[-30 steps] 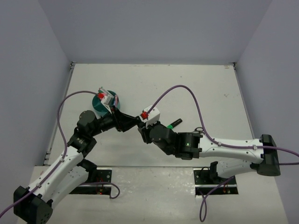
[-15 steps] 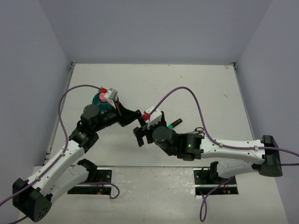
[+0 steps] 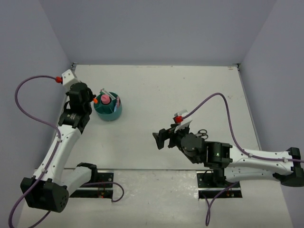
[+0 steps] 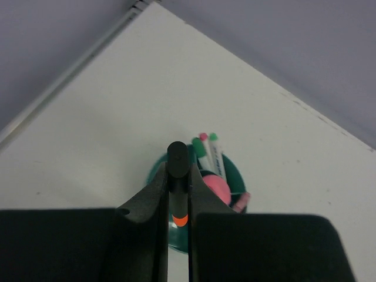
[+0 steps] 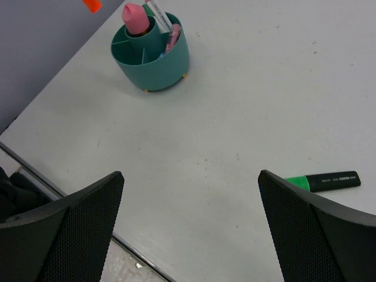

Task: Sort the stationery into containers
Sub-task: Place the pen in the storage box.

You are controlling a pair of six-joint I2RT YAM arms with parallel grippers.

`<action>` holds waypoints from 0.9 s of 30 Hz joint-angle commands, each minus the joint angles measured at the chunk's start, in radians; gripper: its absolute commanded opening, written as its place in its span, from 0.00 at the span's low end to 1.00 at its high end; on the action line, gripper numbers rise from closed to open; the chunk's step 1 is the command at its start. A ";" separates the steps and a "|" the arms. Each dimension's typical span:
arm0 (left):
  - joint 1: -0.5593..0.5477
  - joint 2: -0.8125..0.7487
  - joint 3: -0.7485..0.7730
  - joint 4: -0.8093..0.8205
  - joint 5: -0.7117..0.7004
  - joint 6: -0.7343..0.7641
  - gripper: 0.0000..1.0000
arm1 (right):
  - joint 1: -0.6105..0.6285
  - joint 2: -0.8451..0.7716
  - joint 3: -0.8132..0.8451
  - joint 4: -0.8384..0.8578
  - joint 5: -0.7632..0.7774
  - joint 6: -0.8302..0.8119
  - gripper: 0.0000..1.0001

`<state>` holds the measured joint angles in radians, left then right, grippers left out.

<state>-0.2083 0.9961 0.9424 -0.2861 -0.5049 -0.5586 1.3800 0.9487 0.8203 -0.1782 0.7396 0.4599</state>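
Observation:
My left gripper is shut on an orange highlighter, a black barrel with an orange end, held just left of and above the teal container. In the left wrist view the container lies straight beyond the fingertips, holding white pens and a pink stubby tube. My right gripper stands wide open and empty over bare table. A green highlighter lies on the table by its right finger. Small black-handled scissors lie beside the right wrist.
The left wall rises close behind the left arm. The table's near edge runs just under the right gripper's left finger. The purple cable arcs above the right arm.
The two grippers met at the table's middle a second ago. The left shut on the orange highlighter and swung left to the container; the right opened and drew back to the right.

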 commanded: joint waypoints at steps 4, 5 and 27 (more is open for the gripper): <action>0.173 0.074 -0.063 0.257 -0.048 0.054 0.00 | 0.002 -0.158 -0.110 0.019 0.034 0.023 0.99; 0.173 0.081 -0.115 0.354 -0.038 0.049 0.00 | 0.002 -0.180 -0.124 0.028 0.026 0.016 0.99; 0.173 0.202 -0.332 0.605 0.059 -0.075 0.75 | -0.002 -0.264 -0.185 0.015 0.050 0.053 0.99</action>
<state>-0.0402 1.1928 0.5957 0.3190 -0.4088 -0.5753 1.3800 0.6478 0.6277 -0.1787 0.7183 0.4611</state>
